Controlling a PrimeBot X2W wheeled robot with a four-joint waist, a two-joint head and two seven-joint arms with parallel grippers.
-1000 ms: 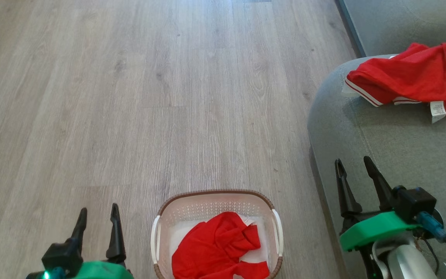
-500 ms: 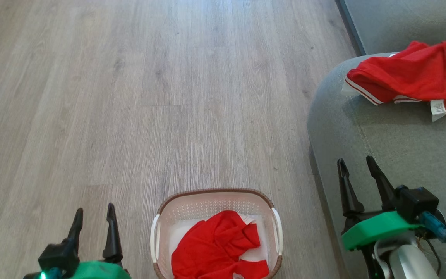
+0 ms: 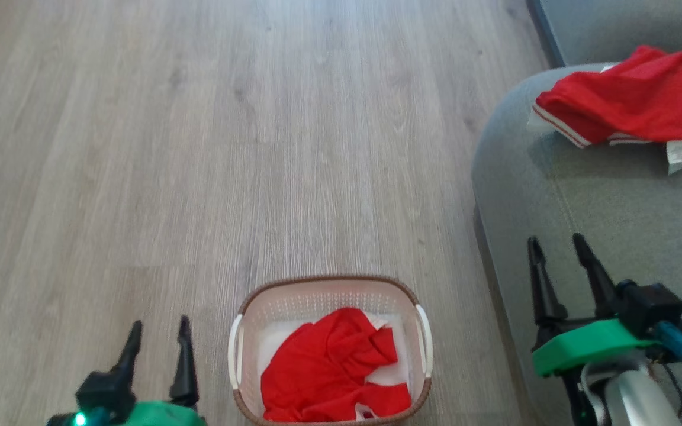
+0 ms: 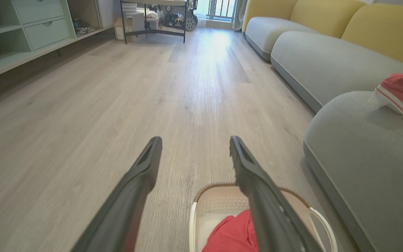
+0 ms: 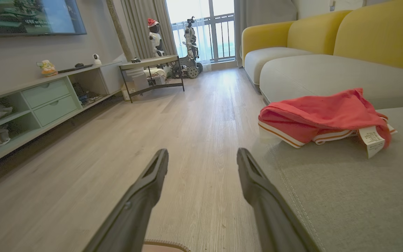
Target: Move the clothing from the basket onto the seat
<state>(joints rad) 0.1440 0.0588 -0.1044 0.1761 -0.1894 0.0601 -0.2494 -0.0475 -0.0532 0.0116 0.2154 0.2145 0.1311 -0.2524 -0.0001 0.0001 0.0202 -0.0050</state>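
Red jersey (image 3: 329, 367) sat crumpled in the white basket (image 3: 324, 278) on the wood floor (image 3: 199, 148), and a second jersey (image 3: 631, 100) lay on the grey sofa (image 3: 613, 207). Left gripper (image 3: 160, 322) and right gripper (image 3: 555, 238) both hung empty, fingers spread apart.

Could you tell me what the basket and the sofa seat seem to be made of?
The small oval white basket looks like matte moulded plastic, judging by perforated walls; its brown rim looks woven. The large grey sofa seat appears fabric-upholstered: matte weave, stitched seam.
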